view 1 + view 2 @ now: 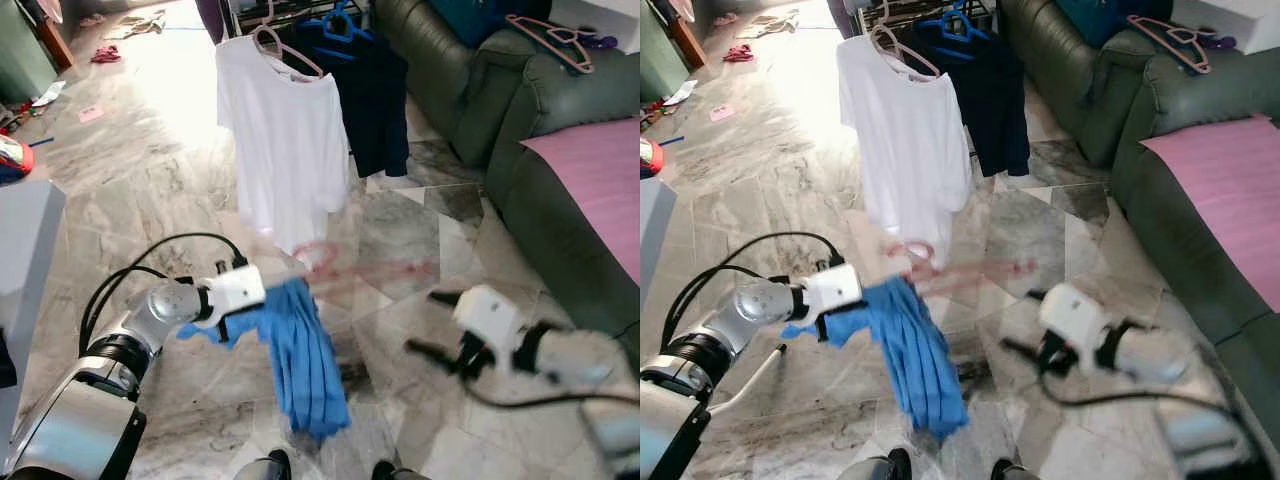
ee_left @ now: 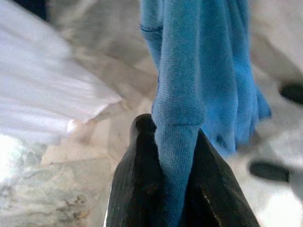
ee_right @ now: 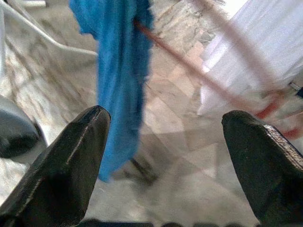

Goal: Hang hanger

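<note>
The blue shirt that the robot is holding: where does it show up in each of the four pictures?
Left eye view: blue shirt hangs low centre from the left gripper.
Right eye view: low centre-left.
Left wrist view: pinched between the black fingers, filling the upper middle.
Right wrist view: hanging at upper left.
Shared landmark: the white shirt behind it.

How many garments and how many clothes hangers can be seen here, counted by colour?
White T-shirt hanging on the rack: 1
Dark navy shirt hanging on the rack: 1
Blue cloth garment held by the left gripper: 1
Pink plastic hangers: 3
Blue plastic hanger: 1
Total: 7
</note>
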Tool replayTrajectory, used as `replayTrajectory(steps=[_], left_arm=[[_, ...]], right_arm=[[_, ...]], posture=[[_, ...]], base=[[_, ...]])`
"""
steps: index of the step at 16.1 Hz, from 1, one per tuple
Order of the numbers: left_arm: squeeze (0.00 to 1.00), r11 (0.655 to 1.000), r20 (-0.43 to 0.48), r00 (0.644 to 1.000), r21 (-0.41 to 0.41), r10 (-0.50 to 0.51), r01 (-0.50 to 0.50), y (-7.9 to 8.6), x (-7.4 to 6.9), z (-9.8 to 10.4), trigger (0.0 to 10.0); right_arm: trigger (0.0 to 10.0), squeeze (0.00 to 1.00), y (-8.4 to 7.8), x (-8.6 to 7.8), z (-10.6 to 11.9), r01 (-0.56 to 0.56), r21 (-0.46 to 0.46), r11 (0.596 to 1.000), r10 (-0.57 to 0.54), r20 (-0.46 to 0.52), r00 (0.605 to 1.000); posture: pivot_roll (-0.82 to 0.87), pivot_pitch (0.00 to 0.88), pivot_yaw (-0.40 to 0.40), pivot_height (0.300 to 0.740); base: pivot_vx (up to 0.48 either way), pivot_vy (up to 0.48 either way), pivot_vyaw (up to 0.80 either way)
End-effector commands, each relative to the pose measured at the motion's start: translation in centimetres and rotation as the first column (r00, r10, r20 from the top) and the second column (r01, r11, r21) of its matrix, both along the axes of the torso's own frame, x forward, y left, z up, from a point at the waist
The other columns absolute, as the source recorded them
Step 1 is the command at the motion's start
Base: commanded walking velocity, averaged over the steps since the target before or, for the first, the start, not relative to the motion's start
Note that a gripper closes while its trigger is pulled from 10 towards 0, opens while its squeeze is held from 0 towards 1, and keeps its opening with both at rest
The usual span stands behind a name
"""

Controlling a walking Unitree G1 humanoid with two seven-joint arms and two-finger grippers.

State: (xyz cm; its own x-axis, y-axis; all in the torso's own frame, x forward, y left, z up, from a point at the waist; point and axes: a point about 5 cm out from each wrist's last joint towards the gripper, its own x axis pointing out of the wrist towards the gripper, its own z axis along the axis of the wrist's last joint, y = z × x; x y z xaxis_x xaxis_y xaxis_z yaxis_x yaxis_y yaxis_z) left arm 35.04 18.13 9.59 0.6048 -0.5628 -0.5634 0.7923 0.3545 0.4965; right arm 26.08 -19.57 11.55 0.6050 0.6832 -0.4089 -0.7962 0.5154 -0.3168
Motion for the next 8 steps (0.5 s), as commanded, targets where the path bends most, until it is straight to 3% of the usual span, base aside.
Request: replayTrajectory(steps=[1,4,5,6,7,8], left_arm=[[0.00,0.996,0.013,0.998,-0.063,0.060,-0.059,0.7,0.2,0.5,0.0],[0.00,0.988,0.021,0.999,-0.154,0.028,-0.025,0.3,0.6,1.8,0.0],[0.00,0.976,0.037,0.999,-0.215,-0.009,0.016,-0.2,0.8,2.9,0.0],[0.00,0.974,0.045,0.999,-0.225,-0.022,0.032,-0.3,0.9,3.1,0.0],[0.00,0.953,0.055,0.995,-0.288,-0.082,0.095,-0.9,1.0,4.4,0.0],[0.00,0.948,0.052,0.993,-0.298,-0.103,0.114,-1.1,1.0,4.5,0.0]], right_arm=[[10.0,1.00,0.8,-0.8,-1.0,0.006,0.031,1.000,-0.005,-0.039,0.999],[10.0,1.00,1.4,-0.9,-4.6,0.161,0.060,0.985,-0.155,-0.086,0.984],[10.0,1.00,1.2,-0.4,-5.8,0.269,0.060,0.961,-0.264,-0.078,0.961],[10.0,1.00,1.1,-0.2,-6.0,0.302,0.064,0.951,-0.297,-0.078,0.952],[10.0,1.00,0.7,0.8,-6.4,0.433,0.101,0.896,-0.430,-0.052,0.901],[10.0,1.00,0.7,1.0,-6.4,0.455,0.115,0.883,-0.451,-0.055,0.891]], posture=[[0.00,0.199,0.085,0.740],[0.01,0.207,0.081,0.740],[0.02,0.209,0.081,0.740],[0.02,0.210,0.082,0.740],[0.03,0.213,0.085,0.740],[0.03,0.214,0.086,0.740]], base=[[0.000,0.000,0.00],[0.000,0.000,0.00],[0.000,0.000,0.00],[0.000,0.000,0.00],[0.000,0.000,0.00],[0.000,0.000,0.00]])
